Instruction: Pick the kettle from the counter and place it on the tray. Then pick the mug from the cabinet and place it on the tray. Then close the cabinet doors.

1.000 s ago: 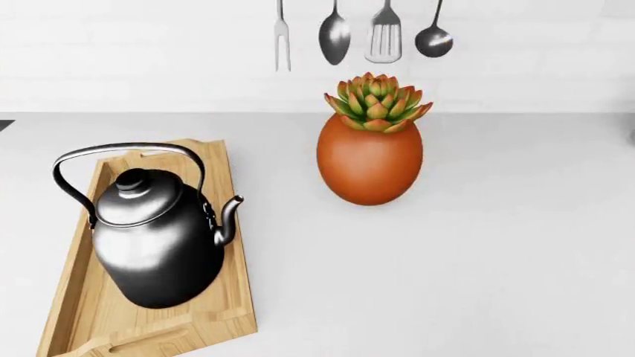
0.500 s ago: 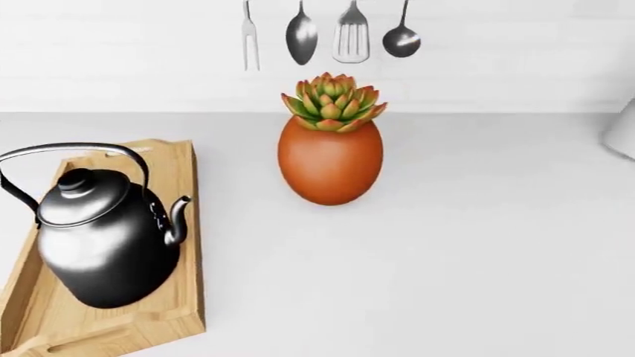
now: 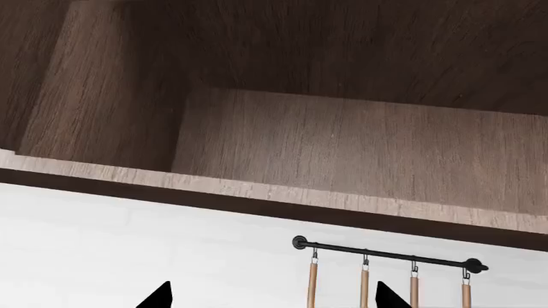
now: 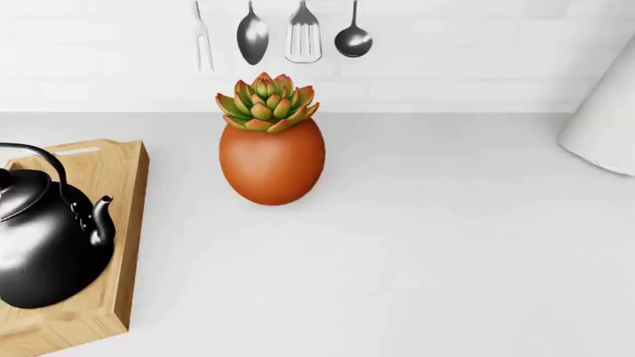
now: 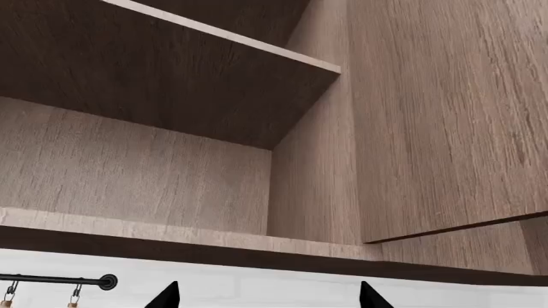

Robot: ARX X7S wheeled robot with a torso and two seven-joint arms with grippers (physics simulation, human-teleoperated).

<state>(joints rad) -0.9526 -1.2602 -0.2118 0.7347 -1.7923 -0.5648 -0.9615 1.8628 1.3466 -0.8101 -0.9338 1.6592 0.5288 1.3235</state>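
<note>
The dark glossy kettle [image 4: 40, 253] stands upright on the light wooden tray [image 4: 109, 171] at the left edge of the head view, both partly cut off. Around them lies the white counter [image 4: 417, 260]. Neither gripper shows in the head view. My left gripper [image 3: 274, 300] is open with nothing between its black fingertips [image 3: 161, 298], below the open brown cabinet [image 3: 342, 147]. My right gripper [image 5: 269, 300] is also open and empty, under the cabinet's lower shelf space [image 5: 128, 167], beside an upright wood panel [image 5: 445, 115]. The mug is out of view.
An orange egg-shaped plant pot [image 4: 271, 160] with a succulent stands mid-counter near the wall. Several utensils [image 4: 253, 33] hang above it from a black rail [image 3: 389, 256]. A white rounded object [image 4: 610, 126] enters at the far right.
The head view has swung right: kettle, tray and plant pot have slid left in the picture, and the white object has come in at the right edge.
</note>
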